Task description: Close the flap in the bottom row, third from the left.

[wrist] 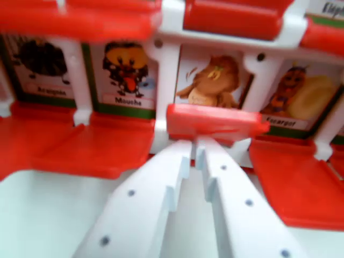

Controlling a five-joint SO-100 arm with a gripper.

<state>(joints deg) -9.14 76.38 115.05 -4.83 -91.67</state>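
A red and white game board fills the wrist view, with picture cards in a row. The card with a tan animal (215,80) sits at centre, and its red flap (215,122) is partly raised, tilted up so that it hides the card's lower edge. My white gripper (194,148) reaches up from the bottom, its tips right beneath and touching that flap's front edge. The fingers (161,188) lie almost together with only a thin slit between them and nothing held.
Neighbouring cards show a fly labelled "Mouche" (128,70), a dark spider (43,64) and a snail (301,97). Their red flaps (102,145) lie flat and open, as does the one on the right (295,177). An upper row of red flaps (231,19) runs across the top.
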